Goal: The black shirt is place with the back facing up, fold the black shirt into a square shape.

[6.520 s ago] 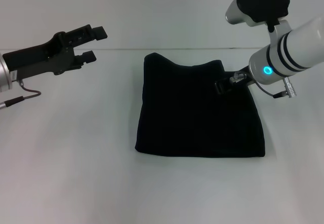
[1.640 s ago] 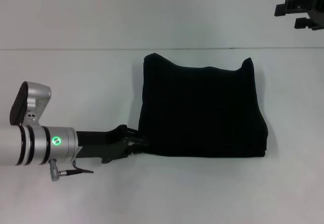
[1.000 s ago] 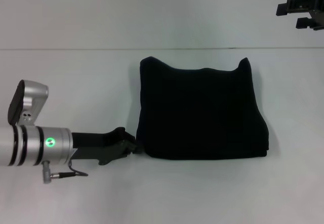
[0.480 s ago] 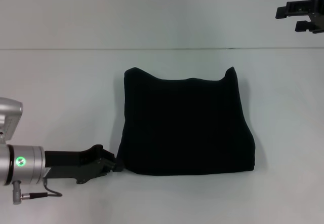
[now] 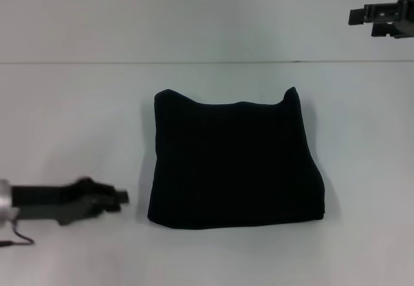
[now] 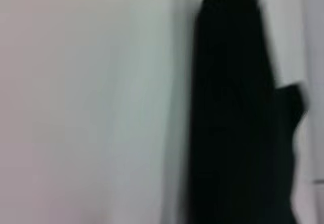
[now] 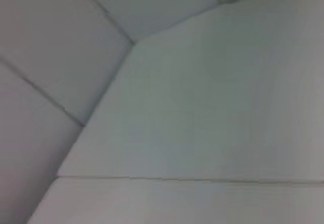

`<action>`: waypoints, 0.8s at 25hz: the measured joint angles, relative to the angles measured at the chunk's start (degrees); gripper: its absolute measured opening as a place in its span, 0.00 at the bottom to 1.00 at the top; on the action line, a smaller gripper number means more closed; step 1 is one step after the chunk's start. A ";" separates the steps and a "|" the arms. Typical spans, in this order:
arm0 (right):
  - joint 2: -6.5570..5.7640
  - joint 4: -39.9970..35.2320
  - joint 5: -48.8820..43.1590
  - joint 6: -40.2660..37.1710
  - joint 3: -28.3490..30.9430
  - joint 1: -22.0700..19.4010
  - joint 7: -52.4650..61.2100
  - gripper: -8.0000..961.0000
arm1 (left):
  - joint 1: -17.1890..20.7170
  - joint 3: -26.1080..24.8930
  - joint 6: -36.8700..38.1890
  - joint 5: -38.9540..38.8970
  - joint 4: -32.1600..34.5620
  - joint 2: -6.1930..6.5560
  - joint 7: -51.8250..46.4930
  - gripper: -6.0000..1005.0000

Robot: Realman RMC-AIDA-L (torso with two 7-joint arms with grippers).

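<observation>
The black shirt (image 5: 236,160) lies folded into a rough square in the middle of the white table, with two small peaks at its far corners. My left gripper (image 5: 121,197) is low over the table at the near left, a short gap away from the shirt's near left corner and not touching it. It shows only as a dark smear. The left wrist view shows the black shirt (image 6: 233,122) as a tall dark shape against the white table. My right gripper (image 5: 370,22) hangs high at the far right, open and holding nothing.
The white table (image 5: 77,124) has a seam between two panels across its far part. The right wrist view holds only pale flat panels (image 7: 192,112).
The left gripper dragged the shirt leftward and nearer, then let it go and drew back to the left. The right arm left the shirt earlier and stays raised at the far right.
</observation>
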 joint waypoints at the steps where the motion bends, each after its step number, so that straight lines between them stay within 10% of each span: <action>1: 0.32 -0.31 1.92 -0.92 0.39 -0.78 -3.38 0.89 | 0.29 -2.11 1.58 -0.23 1.38 0.34 1.71 0.16; 12: 12.37 -4.93 13.45 -8.21 1.96 -20.50 -50.15 0.89 | -4.59 -7.21 6.43 -3.70 3.47 1.21 36.35 0.45; 20: 13.78 1.44 10.66 -9.83 1.57 -23.44 -58.15 0.89 | -8.46 -2.68 4.49 -3.75 3.72 -1.82 52.32 0.83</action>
